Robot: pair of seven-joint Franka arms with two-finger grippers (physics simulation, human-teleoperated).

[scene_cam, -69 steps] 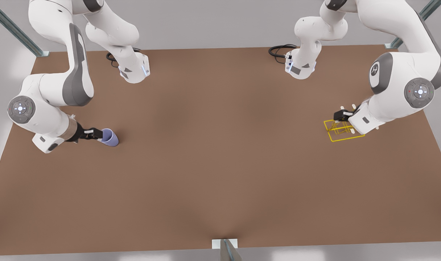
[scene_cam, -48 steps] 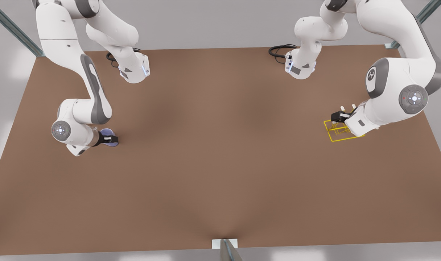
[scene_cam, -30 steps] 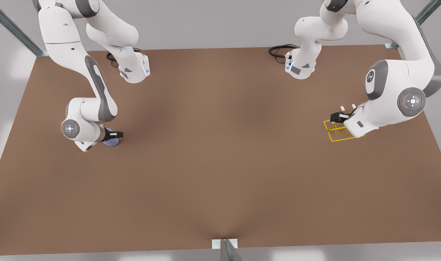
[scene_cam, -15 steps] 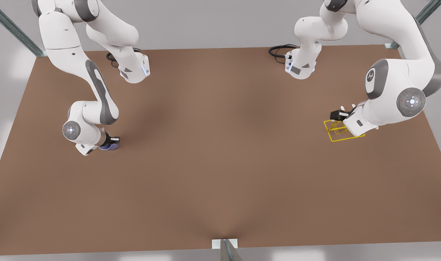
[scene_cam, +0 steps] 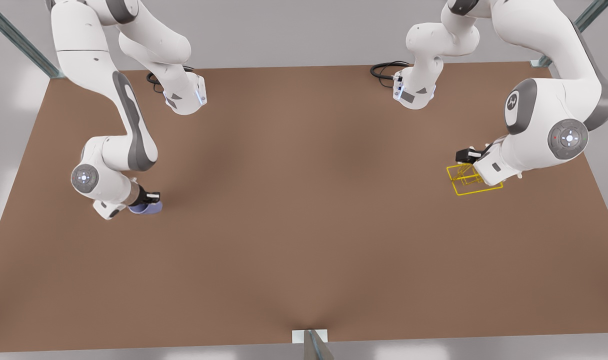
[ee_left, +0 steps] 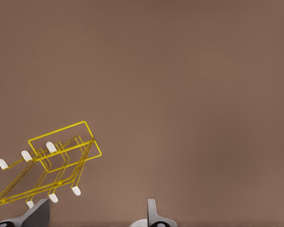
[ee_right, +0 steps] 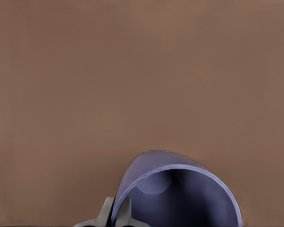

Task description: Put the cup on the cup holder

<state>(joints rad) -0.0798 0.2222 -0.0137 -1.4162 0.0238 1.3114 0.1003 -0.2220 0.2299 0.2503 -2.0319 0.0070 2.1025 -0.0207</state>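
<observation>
As matched by the wrist views, right gripper [scene_cam: 153,196]: on the front view's left side of the table, low over the surface, clamped on the cup.
Right fingers [ee_right: 105,210]: closed on the cup's wall at the rim, one outside and one inside, as seen in the right wrist view.
Cup [scene_cam: 144,209] [ee_right: 180,189]: lavender-blue, tapered, held at the rim just on the near side of the right gripper; mouth turned toward the wrist camera, round inner bottom visible. Whether touching the table or clear of it: cannot tell.
Left gripper [scene_cam: 466,155] [ee_left: 94,215]: on the front view's right side, at the far edge of the cup holder, spread wide and gripping nothing.
Left fingers [ee_left: 151,210]: well apart from each other; one just beside a white-tipped prong of the holder, the other over bare table.
Cup holder [scene_cam: 479,190] [ee_left: 52,165]: thin yellow wire, rectangular base frame flat on the table, angled prongs with white tips; partly under the left arm's wrist in the front view.
Cup to holder: well apart, at opposite sides of the table.
Table [scene_cam: 304,225]: plain brown surface.
Arm bases: both mounted at the far edge, black cable [scene_cam: 384,67] looped beside each.
</observation>
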